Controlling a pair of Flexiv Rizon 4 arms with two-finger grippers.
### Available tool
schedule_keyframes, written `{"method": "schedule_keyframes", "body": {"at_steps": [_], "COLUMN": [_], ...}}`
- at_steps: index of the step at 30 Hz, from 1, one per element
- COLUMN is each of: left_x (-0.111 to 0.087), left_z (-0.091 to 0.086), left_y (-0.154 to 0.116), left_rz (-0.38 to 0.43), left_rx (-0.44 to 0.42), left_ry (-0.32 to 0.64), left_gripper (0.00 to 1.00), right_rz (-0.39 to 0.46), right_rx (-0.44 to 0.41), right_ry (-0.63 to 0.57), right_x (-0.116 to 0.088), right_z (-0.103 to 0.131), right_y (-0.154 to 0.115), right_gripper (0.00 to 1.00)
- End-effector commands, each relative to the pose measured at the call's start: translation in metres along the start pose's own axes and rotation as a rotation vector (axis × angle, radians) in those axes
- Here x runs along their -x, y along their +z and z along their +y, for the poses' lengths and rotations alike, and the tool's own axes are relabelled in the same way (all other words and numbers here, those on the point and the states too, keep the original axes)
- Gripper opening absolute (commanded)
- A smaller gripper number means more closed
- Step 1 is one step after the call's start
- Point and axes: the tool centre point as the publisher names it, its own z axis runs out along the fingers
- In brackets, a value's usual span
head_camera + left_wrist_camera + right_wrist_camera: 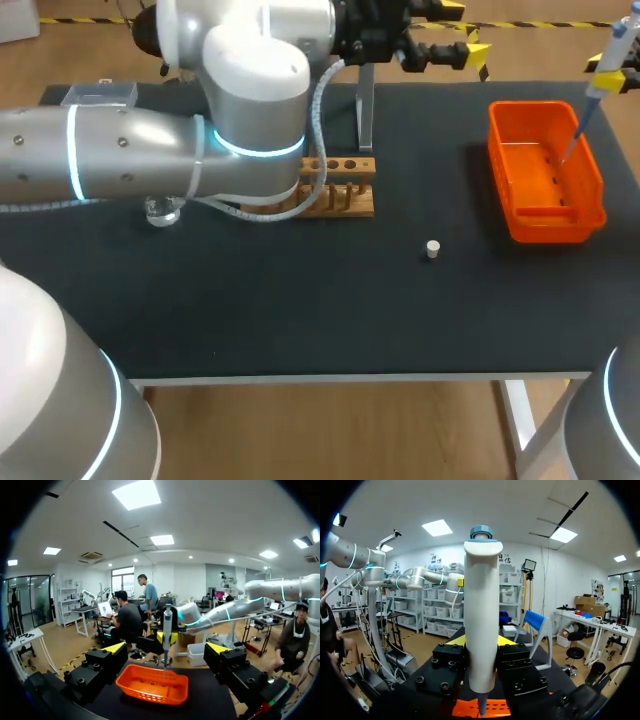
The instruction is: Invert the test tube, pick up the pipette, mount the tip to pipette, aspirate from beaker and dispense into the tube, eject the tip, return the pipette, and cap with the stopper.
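Observation:
My right gripper [612, 78] is shut on the white pipette [592, 102] at the table's far right. It holds the pipette upright, with its thin tip above the orange bin [545, 215]. In the right wrist view the pipette [481, 615] stands between the fingers of the right gripper [481, 642], with the orange bin [492, 709] below. My left gripper [465, 35] hangs open above the table's back edge, facing the orange bin [131, 687] and the pipette [167, 630]; nothing is between the fingers of the left gripper [167, 649]. A small white stopper [432, 249] lies mid-table. The beaker [162, 212] peeks out under my left arm.
A wooden tube rack [345, 190] stands mid-table, partly hidden by my left arm. Behind it rises a metal stand [365, 110]. A clear box [98, 95] sits at the back left. Bare black mat stretches along the table's front.

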Motion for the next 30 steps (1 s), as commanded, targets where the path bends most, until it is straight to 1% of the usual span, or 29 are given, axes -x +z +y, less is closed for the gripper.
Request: {"method": "schedule_keyframes", "body": {"at_steps": [1,6,18,26,30], "left_x": [0.003,0.006,0.011,0.013,0.013], "left_z": [-0.003,-0.006,-0.013,-0.015,-0.015], "left_y": [0.015,0.023,0.049,0.054,0.061], "left_rz": [-0.004,-0.013,0.008,0.001,-0.002], "left_rx": [-0.003,0.009,0.005,0.012,0.011], "left_ry": [0.003,0.014,0.028,0.032,0.034], "left_gripper": [1.0,1.0,1.0,1.0,1.0], "right_rz": [0.0,0.001,0.004,0.004,0.004], "right_rx": [0.007,0.016,0.012,0.007,0.007], "right_ry": [0.001,0.003,0.004,0.0,0.0], "right_x": [0.002,0.002,0.002,0.001,0.001], "right_z": [0.0,0.0,0.0,-0.001,-0.001], "right_y": [-0.002,-0.003,-0.005,-0.006,-0.006], "right_gripper": [0.0,0.0,0.0,0.0,0.0]}}
